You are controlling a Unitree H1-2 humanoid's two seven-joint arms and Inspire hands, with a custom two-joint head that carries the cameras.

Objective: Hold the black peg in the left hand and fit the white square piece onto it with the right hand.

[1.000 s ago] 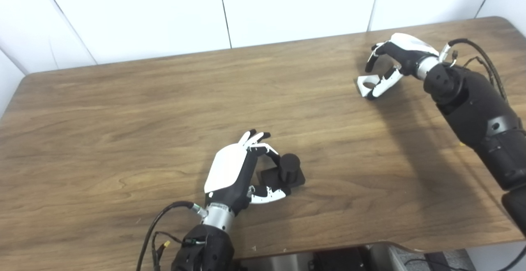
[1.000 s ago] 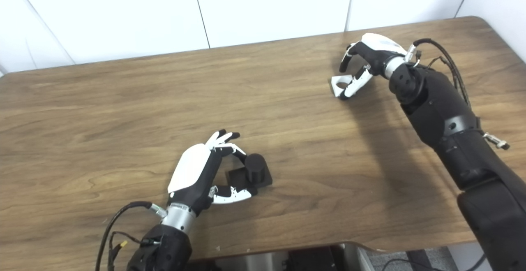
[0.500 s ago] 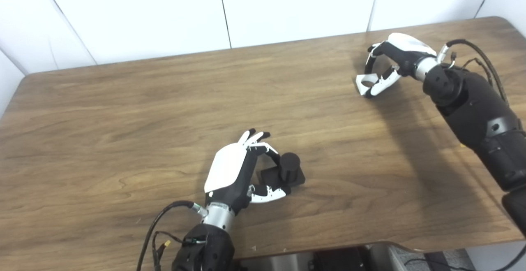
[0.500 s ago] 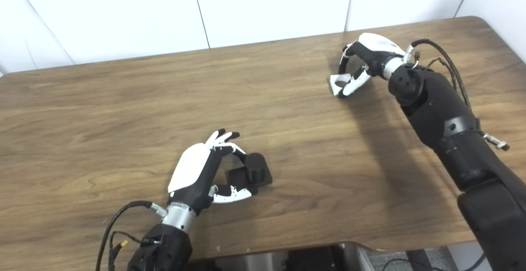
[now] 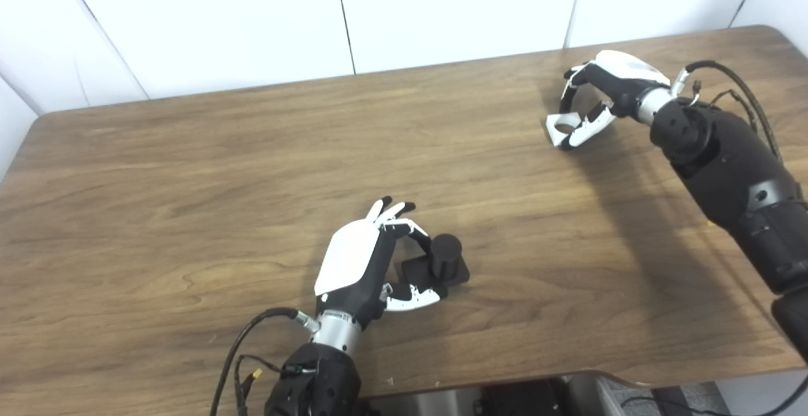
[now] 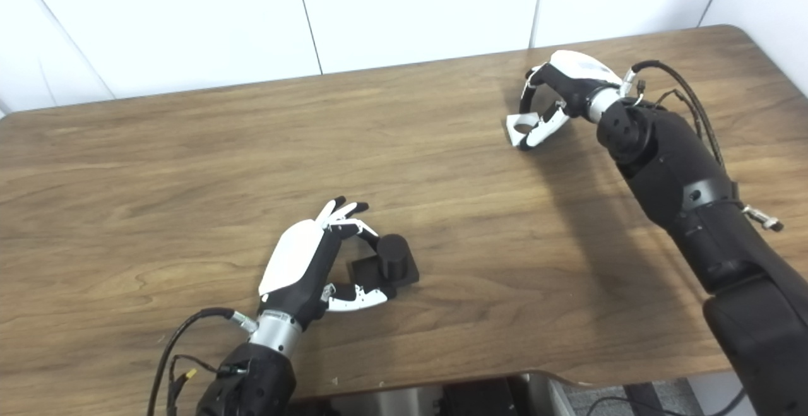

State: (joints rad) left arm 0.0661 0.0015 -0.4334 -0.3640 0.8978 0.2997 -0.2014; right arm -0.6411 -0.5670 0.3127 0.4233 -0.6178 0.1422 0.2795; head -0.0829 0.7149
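Note:
The black peg, a short cylinder on a square black base, stands on the table near the front middle. My left hand lies at its left, with fingers on the base's far edge and thumb on its near edge, shut on the base. The white square piece, with a round hole, rests on the table at the far right. My right hand arches over it from the right; its fingers curl down on the far side and its thumb presses the near side, shut on it.
The wooden table ends at a white panelled wall at the back. Its front edge runs along the bottom of the picture. The black right forearm stretches across the right side. Cables trail from both wrists.
The right hand's fingers have curled down from above and closed onto the white square piece. The left hand and the black peg have not moved.

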